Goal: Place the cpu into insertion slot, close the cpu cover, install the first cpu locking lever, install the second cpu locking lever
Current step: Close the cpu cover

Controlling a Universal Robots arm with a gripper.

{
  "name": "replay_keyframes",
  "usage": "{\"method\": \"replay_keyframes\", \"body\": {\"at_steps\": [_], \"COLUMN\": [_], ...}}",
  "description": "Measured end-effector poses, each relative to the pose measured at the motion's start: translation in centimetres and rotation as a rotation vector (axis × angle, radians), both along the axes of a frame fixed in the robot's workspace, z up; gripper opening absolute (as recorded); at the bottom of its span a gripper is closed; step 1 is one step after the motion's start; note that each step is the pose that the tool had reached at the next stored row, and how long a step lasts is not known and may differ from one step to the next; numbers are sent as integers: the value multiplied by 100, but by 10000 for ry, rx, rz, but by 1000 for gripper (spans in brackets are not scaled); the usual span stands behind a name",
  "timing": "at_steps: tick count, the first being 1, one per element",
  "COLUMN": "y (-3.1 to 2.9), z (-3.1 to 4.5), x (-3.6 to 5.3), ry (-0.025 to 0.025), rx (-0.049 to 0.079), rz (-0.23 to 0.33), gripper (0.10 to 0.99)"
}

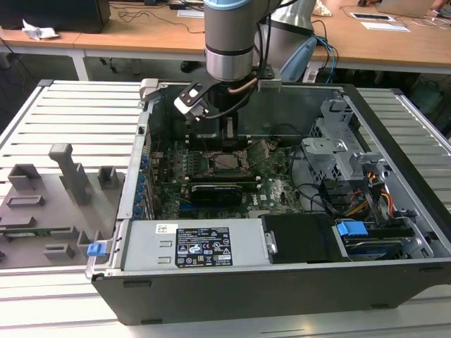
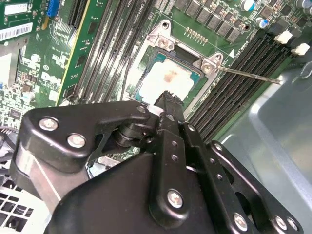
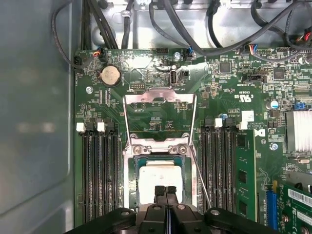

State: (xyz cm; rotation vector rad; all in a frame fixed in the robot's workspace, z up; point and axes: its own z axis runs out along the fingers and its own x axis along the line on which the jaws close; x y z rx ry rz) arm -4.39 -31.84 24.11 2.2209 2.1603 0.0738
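First wrist view: I am counting one cpu point(image 3: 157, 178), square, matte metal top, lying in one black, metal-rimmed insertion slot point(image 3: 131, 180); one cpu cover point(image 3: 160, 98), thin shiny frame, standing hinged open; one wire-thin locking lever point(image 3: 201, 183), slanting beside the slot; one gripper point(image 3: 165, 191), black fingertips point(image 3: 159, 192) pressing together just over the chip.

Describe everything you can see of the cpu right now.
The cpu is a small flat square with a pale silver-grey metal top, faintly smudged brown in the second wrist view, and a thin green edge around it. It lies flat in the insertion slot, uncovered: the cpu cover stands open beyond it. The gripper, fingers shut together, hangs over one edge; whether it touches cannot be told.
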Motion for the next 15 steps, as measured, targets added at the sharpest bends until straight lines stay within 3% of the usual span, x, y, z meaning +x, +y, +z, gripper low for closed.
{"method": "replay_keyframes", "body": {"at_steps": [11,15], "y": [0,0], "z": [114,206], "x": [0,0], "ry": [0,0], "rx": [-4,-4], "rz": [0,0], "gripper": [106,106]}}
